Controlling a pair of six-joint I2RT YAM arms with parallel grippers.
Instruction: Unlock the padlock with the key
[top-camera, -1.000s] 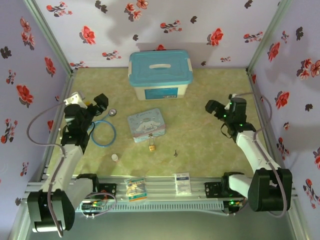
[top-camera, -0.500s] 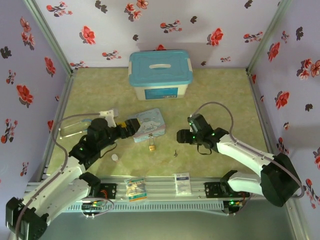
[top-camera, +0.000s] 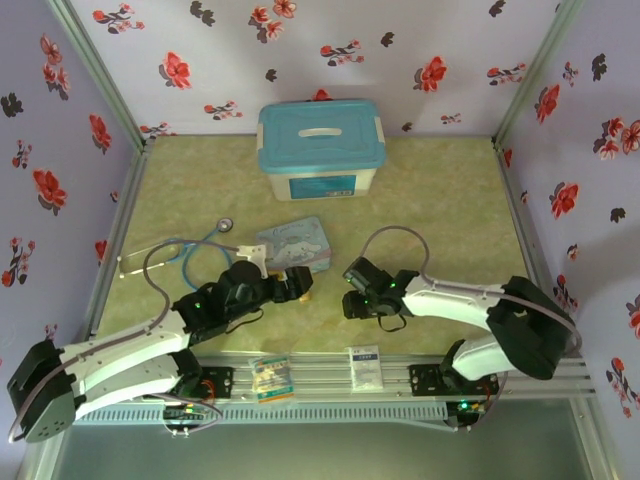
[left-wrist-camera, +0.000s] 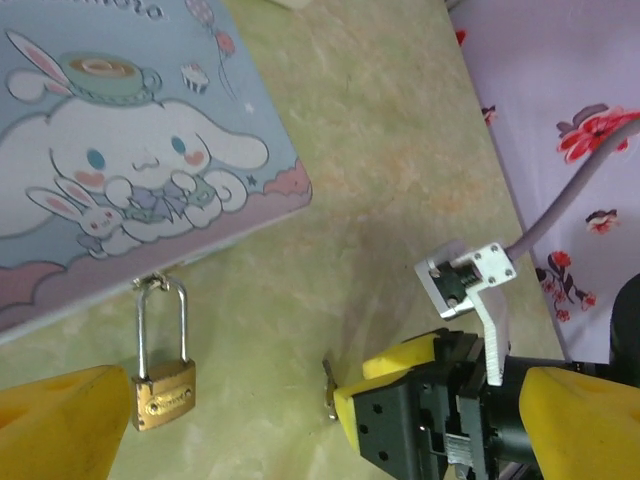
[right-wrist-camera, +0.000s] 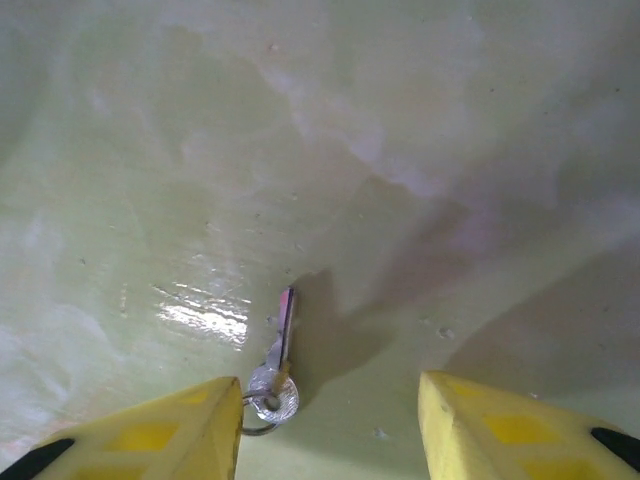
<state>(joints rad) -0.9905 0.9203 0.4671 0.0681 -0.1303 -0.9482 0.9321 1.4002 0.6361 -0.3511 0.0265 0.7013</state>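
The small brass padlock (left-wrist-camera: 163, 388) lies flat on the green table with its silvery shackle (left-wrist-camera: 161, 318) touching the edge of the cartoon tin. My left gripper (left-wrist-camera: 322, 432) is open and well above it, and the padlock sits just inside the left yellow finger (left-wrist-camera: 62, 422). The thin key (right-wrist-camera: 281, 352) lies flat on the table, its ring end against the left finger (right-wrist-camera: 160, 432) of my right gripper (right-wrist-camera: 330, 432). That gripper is open, its jaws half narrowed around the key with a wide gap on the right. From above, the left gripper (top-camera: 296, 283) and the right gripper (top-camera: 350, 298) almost face each other.
The pale blue cartoon tin (top-camera: 293, 250) lies just behind both grippers. A blue-lidded storage box (top-camera: 320, 150) stands at the back. A stethoscope with blue tubing (top-camera: 190, 250) lies at the left. Two small packets (top-camera: 268, 378) rest on the front rail.
Both arms have swung in from the sides to the table's middle and come down, the right one low. The right gripper's jaws have narrowed around the key. The left gripper has stayed wide open.
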